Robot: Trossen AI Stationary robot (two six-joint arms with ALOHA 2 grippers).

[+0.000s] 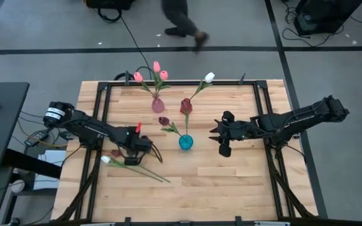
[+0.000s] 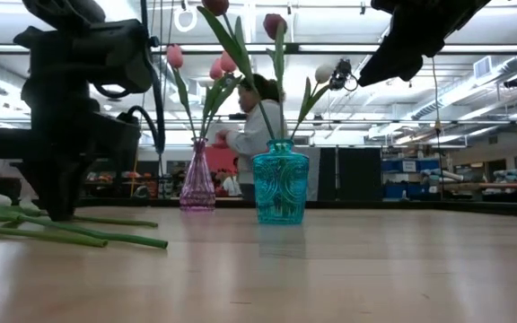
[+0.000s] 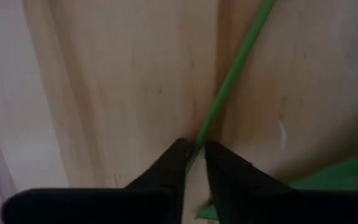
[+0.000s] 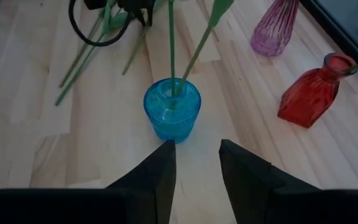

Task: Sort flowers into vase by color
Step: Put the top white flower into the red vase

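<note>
green stem (image 3: 229, 81) between left gripper (image 3: 194, 163) fingers on table.

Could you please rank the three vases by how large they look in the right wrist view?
1. Blue round glass vase, also nearest the camera.
2. Red angular glass vase, similar in apparent size, so this order is unsure.
3. Pink ribbed glass vase, farther off and partly cropped.

- No text, label, brand, number or sign can be read in any view.
- White tag on the left arm (image 1: 54, 115), left of frame: illegible.
</note>
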